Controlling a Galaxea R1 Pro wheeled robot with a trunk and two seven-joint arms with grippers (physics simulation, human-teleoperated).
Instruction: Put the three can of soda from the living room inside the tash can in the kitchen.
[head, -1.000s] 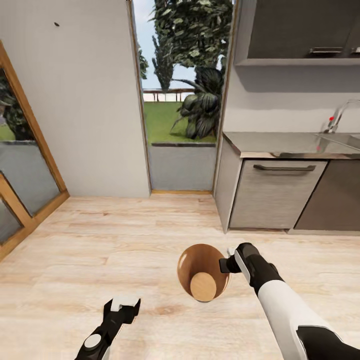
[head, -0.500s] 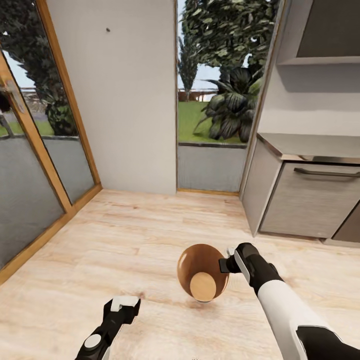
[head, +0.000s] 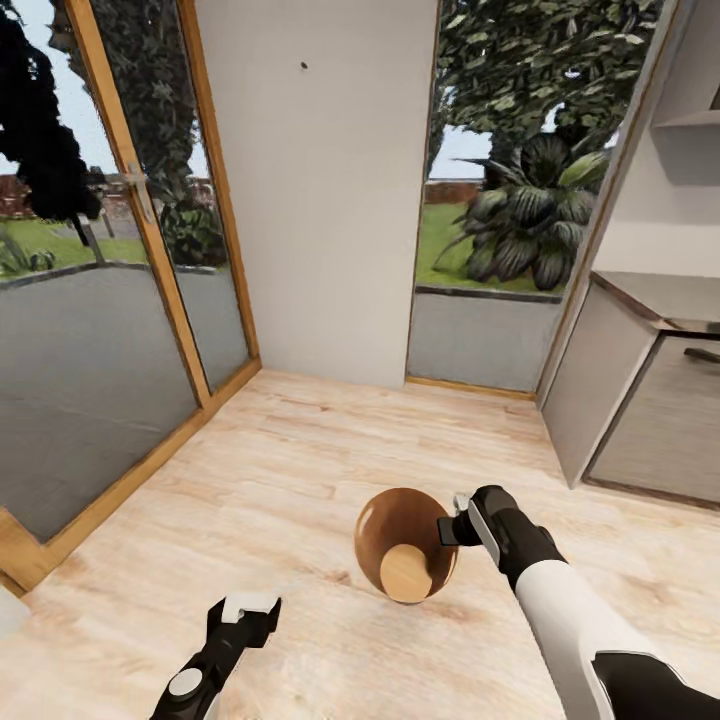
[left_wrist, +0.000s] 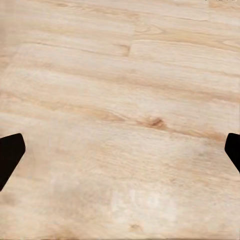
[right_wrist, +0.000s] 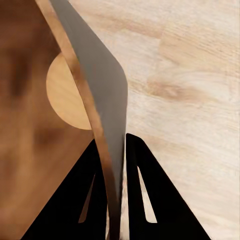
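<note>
**Carrying the trash can across the kitchen floor**

Light wood planks (head: 300, 450) are spreading under me, with glass doors (head: 100, 300) on my left and a grey kitchen cabinet (head: 640, 400) on my right. My right gripper (head: 452, 522) is pinching the tash can (head: 385, 530) by its rim, one finger (right_wrist: 150, 200) outside the thin wall and one inside. It is hanging tilted above the floor, its coppery inside empty. I am judging it light and stiff, though a rim hold may let it swing or slip. My left gripper (head: 245, 610) is hanging spread and empty.
</note>
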